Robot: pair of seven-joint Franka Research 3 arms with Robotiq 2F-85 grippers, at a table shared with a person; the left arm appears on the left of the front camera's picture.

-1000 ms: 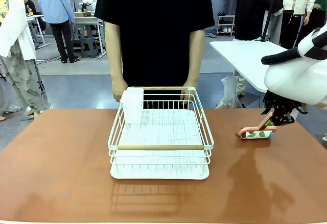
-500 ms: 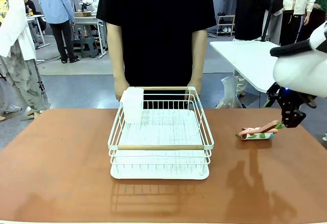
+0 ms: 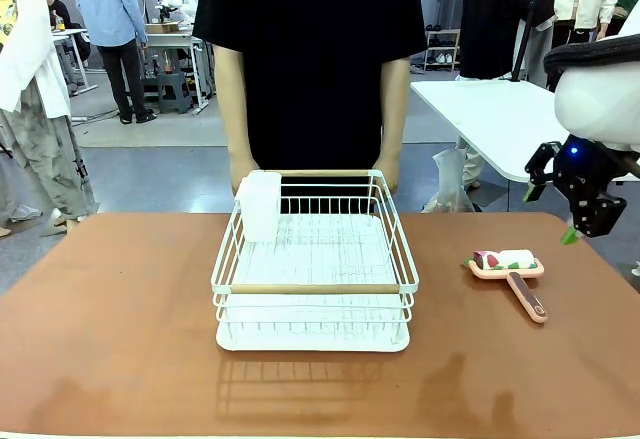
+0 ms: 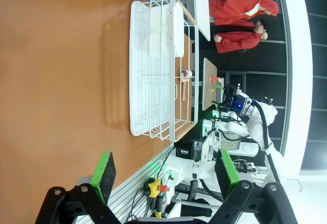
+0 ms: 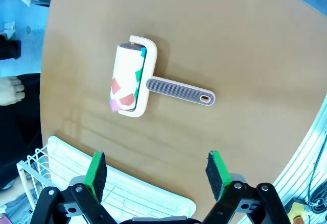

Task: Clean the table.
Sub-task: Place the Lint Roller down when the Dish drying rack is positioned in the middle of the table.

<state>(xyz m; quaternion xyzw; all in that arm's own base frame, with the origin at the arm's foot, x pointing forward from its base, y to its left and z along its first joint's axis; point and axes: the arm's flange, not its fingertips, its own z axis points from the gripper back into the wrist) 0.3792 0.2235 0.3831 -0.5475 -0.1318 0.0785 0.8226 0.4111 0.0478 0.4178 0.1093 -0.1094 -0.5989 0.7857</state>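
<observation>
Front view: we see the lint roller [image 3: 512, 271] lying flat on the table [image 3: 120, 329], right of the dish rack [image 3: 314, 264], our right gripper [image 3: 585, 214] raised, empty. Left wrist view: our left gripper [image 4: 166, 175] gapes, empty. Right wrist view: the roller's light, rigid handle [image 5: 179, 91] suits pinching.

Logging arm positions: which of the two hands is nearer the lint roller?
The right hand, open, above the table's right edge near the lint roller; the left hand hangs over the opposite side.
</observation>
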